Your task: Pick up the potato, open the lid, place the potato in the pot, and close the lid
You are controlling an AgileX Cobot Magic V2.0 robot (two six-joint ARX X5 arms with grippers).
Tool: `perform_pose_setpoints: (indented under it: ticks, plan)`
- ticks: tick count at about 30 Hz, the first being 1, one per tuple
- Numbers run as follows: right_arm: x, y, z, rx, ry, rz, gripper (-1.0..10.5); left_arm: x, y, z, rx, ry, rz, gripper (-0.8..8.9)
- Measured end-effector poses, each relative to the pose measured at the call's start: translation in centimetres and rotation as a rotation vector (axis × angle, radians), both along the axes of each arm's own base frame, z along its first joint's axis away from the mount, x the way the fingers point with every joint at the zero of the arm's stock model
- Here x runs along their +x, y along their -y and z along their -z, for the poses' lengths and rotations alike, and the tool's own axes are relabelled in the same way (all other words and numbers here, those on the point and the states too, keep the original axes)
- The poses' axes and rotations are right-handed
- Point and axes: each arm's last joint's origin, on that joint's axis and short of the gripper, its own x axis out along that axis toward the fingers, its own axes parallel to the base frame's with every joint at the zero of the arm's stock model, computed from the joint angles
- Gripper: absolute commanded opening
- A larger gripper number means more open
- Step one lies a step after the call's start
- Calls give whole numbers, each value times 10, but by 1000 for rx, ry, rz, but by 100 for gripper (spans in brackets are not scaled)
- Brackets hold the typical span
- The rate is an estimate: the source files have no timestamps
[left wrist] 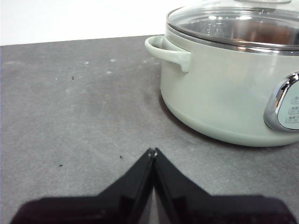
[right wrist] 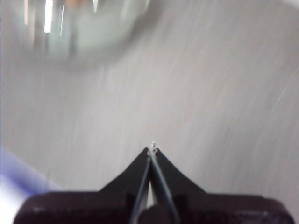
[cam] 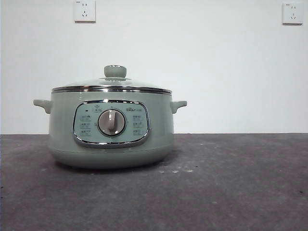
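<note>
The pale green pot (cam: 110, 130) stands on the dark table, left of centre in the front view, with its silver dial facing the camera. The glass lid (cam: 111, 86) with its green knob (cam: 115, 71) rests shut on it. The left wrist view shows the pot (left wrist: 219, 98) and lid (left wrist: 238, 25) close by, with my left gripper (left wrist: 153, 151) shut and empty over bare table beside the pot's side handle (left wrist: 168, 50). My right gripper (right wrist: 153, 148) is shut and empty; its view is motion-blurred, with the pot (right wrist: 79, 32) a pale smear ahead. The potato shows nowhere as a distinct shape.
The grey table (cam: 231, 192) stretches to the pot's right and in front of it. A white wall with two sockets (cam: 84, 10) (cam: 292, 13) stands behind. Neither arm shows in the front view.
</note>
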Motion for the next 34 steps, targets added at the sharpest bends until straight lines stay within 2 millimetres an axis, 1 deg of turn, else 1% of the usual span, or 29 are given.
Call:
perform_pose_setpoints:
  ticks: [4,7,10,12,17,21,24,30,34]
  plan:
    - [-11,14,-5,193,262,83,1,0,0,0,0,-2,0,-4]
    - [-14,21,1,268,418,160,1,0,0,0,0,-1,0,-4]
    - [-10,23,20,294,512,232,1,0,0,0,0,-2,0,-3]
    - [-6,24,40,310,547,274,1,0,0,0,0,-2,0,-4]
    - [8,24,96,369,564,338,1,0,0,0,0,-1,0,-3]
    - [21,22,143,388,517,360,1,0,0,0,0,-1,0,-3]
    - [27,21,173,378,464,377,1,0,0,0,0,-1,0,-3]
    - [31,24,208,351,420,423,1,0,0,0,0,-2,0,-4]
    - [34,25,224,339,379,432,1,0,0,0,0,-1,0,-3]
